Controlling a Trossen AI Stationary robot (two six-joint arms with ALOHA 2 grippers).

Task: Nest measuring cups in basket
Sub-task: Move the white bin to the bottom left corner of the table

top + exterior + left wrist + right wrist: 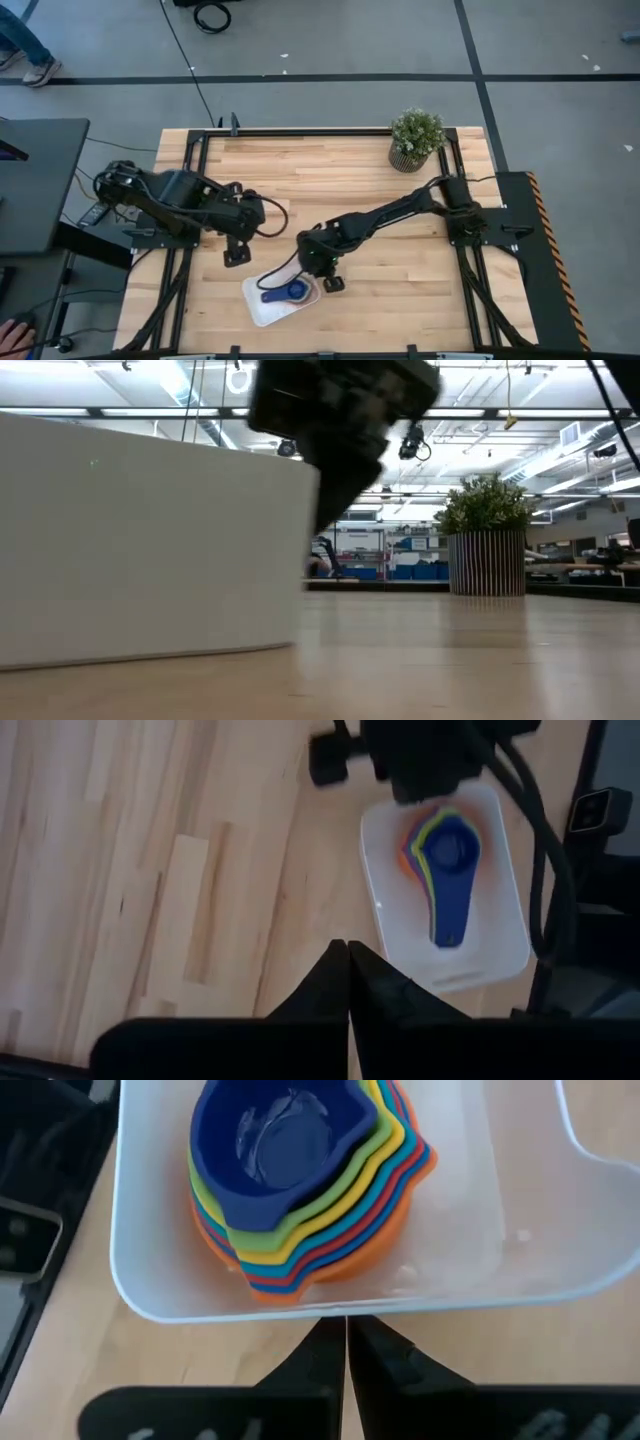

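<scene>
The measuring cups (285, 1170) sit nested in one stack inside the white basket (520, 1270), navy innermost, then green, yellow, bright blue, red and orange outermost. The stack rests on the basket's floor near one end, with the handles (450, 925) lying along the basket. My right gripper (347, 1330) is shut, its tips just outside the basket's rim (330, 1308) by the stack; the high view shows it (332, 284) at the basket's right. My left gripper (347, 960) is shut and empty, raised above bare table left of and beyond the basket (258, 305). My right gripper's shut fingertips (325, 1335) stand right against the outside of the basket's rim, slanting down from the table's far right. I cannot tell whether they touch it.
A potted plant (415, 140) in a ribbed round pot stands at the table's far right corner. In the low view the basket's white wall (150, 540) fills the left half, with my right arm (340, 420) dark above it. Bare wood lies between the arms and the far edge.
</scene>
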